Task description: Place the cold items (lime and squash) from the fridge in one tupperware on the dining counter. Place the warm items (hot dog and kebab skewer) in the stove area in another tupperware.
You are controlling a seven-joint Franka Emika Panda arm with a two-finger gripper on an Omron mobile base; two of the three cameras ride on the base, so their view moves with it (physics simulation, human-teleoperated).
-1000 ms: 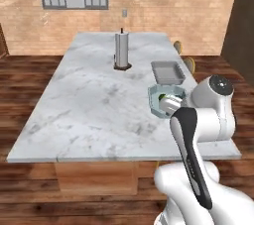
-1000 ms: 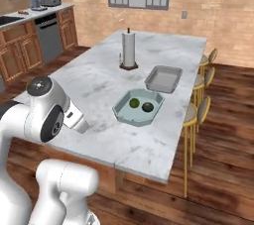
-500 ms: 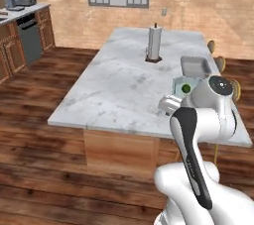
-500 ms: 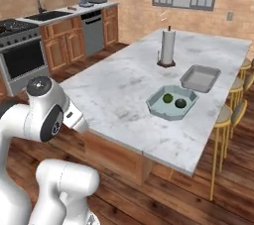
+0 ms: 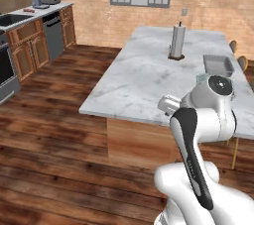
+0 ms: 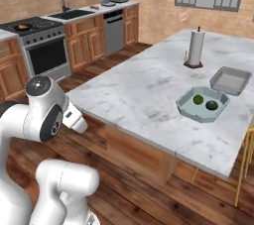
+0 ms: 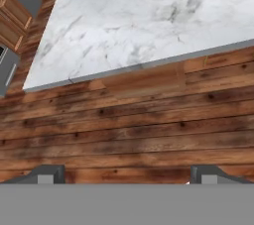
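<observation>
I'm between picks: the tool [image 7: 124, 178] is spread wide with nothing in it, pointing down at the wood floor [image 7: 129, 135] just off the table [image 6: 144, 95] edge. The cold half looks done. Lime [image 6: 198, 99] and squash [image 6: 212, 105] sit side by side in the teal tub [image 6: 191, 112], with the grey tub [image 6: 229, 81] just beyond it at about 1 o'clock, bare as far as I can see. So my judgement is that the step in hand is driving over to the stove [image 6: 42, 45] for the warm items. I can make out something small in a pan [image 6: 22, 27] on the burners, too small to name; hot dog and skewer I can't pick out yet.

To do it well I'd keep the arm folded in close while the base rolls, and only reach once the stove top fills the view square on.

Room: the floor between table and stove, at 10 o'clock in the right base view, is open planks. The near table corner [image 5: 84, 111] overhangs at my 10 to 11 o'clock, so I'd swing wide of it. The paper-towel stand [image 6: 195, 48] is well back and no concern.
</observation>
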